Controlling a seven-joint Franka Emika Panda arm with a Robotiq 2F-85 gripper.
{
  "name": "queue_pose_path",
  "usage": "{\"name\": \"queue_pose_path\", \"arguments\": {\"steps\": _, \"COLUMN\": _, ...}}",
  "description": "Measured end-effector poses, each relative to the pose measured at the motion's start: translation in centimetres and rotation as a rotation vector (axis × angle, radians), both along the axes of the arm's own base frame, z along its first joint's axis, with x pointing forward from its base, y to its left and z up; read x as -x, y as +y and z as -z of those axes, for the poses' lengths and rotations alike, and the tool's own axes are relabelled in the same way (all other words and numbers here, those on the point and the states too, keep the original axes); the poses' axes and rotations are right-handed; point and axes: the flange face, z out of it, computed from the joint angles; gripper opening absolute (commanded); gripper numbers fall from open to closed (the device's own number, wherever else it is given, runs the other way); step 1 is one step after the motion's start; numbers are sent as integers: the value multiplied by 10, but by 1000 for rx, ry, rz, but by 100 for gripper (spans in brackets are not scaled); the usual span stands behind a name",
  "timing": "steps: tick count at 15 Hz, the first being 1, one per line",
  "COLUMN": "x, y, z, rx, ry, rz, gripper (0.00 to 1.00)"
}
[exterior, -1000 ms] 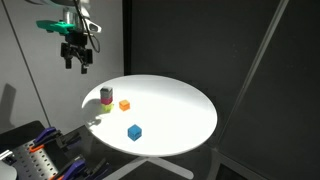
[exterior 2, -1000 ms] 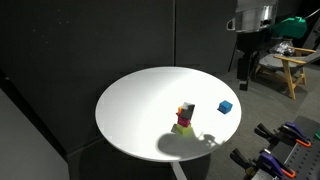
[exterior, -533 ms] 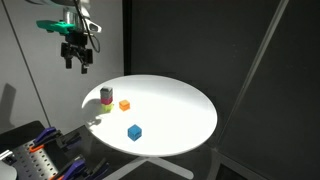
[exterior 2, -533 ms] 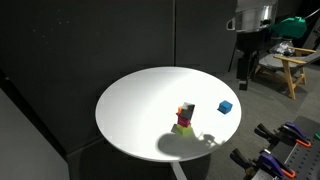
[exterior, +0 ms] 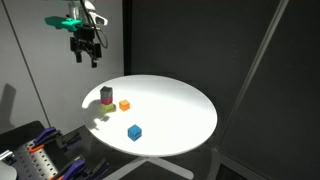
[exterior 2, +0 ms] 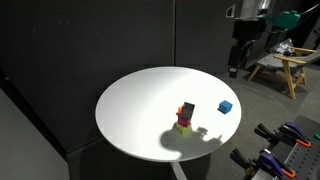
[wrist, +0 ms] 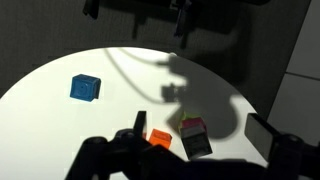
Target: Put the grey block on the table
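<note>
The grey block [exterior: 106, 91] sits on top of a small stack, above a magenta cube and a green one, near the edge of the round white table [exterior: 175, 110]. It also shows in the other exterior view [exterior 2: 189, 108] and in the wrist view [wrist: 197, 143]. My gripper [exterior: 85, 52] hangs high in the air beyond the table's edge, well above the stack and apart from it. It also shows in an exterior view [exterior 2: 236, 67]. In the wrist view the gripper [wrist: 200, 126] is open and empty, with the stack far below between its fingers.
An orange cube [exterior: 125, 104] lies beside the stack and a blue cube [exterior: 134, 132] lies alone further out on the table. A wooden chair [exterior 2: 285, 65] stands behind the arm. Clamps and tools [exterior: 40, 160] lie on a bench below the table's edge.
The gripper has risen a little and shifted sideways toward the table. The cubes have not moved.
</note>
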Motion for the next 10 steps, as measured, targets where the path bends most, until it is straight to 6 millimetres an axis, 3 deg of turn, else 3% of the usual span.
{"name": "queue_pose_path", "arguments": {"steps": 5, "x": -15, "y": -17, "z": 1, "rx": -22, "ry": -46, "rz": 12, "gripper": 100}}
{"name": "queue_pose_path", "arguments": {"steps": 10, "x": -36, "y": -25, "z": 31, "rx": -27, "ry": -29, "rz": 18, "gripper": 100}}
